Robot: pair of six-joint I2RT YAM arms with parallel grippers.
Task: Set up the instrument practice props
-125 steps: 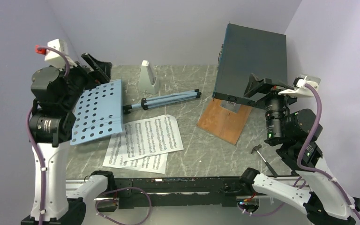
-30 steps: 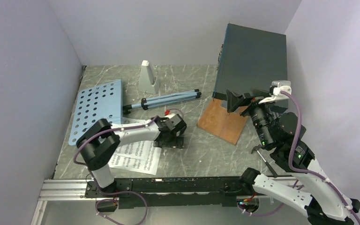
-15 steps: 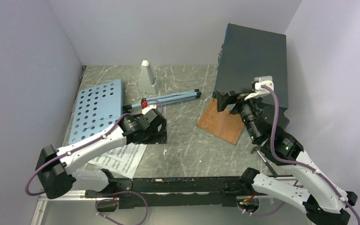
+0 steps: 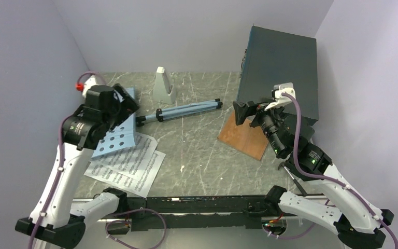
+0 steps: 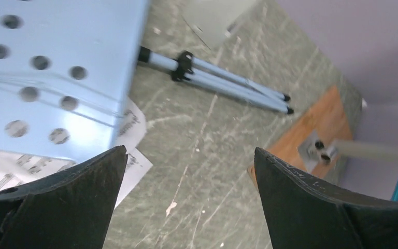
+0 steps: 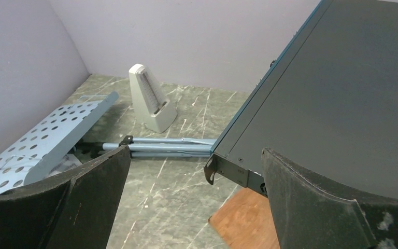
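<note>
The light blue perforated music stand lies flat on the table. Its plate (image 4: 115,136) is partly under my left arm, and its folded legs (image 4: 182,110) point right. The white sheet-music pages (image 4: 127,163) lie in front of the plate. The grey-white metronome (image 4: 161,85) stands upright at the back. My left gripper (image 4: 126,102) is open and empty, held above the plate's right edge (image 5: 46,67), with the legs (image 5: 223,83) and pages (image 5: 130,155) below. My right gripper (image 4: 242,111) is open and empty, by the dark box's lower corner, facing the metronome (image 6: 147,96) and the legs (image 6: 160,147).
A big dark box (image 4: 280,65) is held up above a wooden board (image 4: 246,136) at the right; both also show in the right wrist view, the box (image 6: 331,93) above the board (image 6: 243,218). A small hammer (image 4: 290,174) lies at the near right. Purple walls close in the left, the back and the right.
My left gripper dragged the pages towards the near left, then rose and swung back over the stand's plate. My right gripper crept left along the box's lower edge.
</note>
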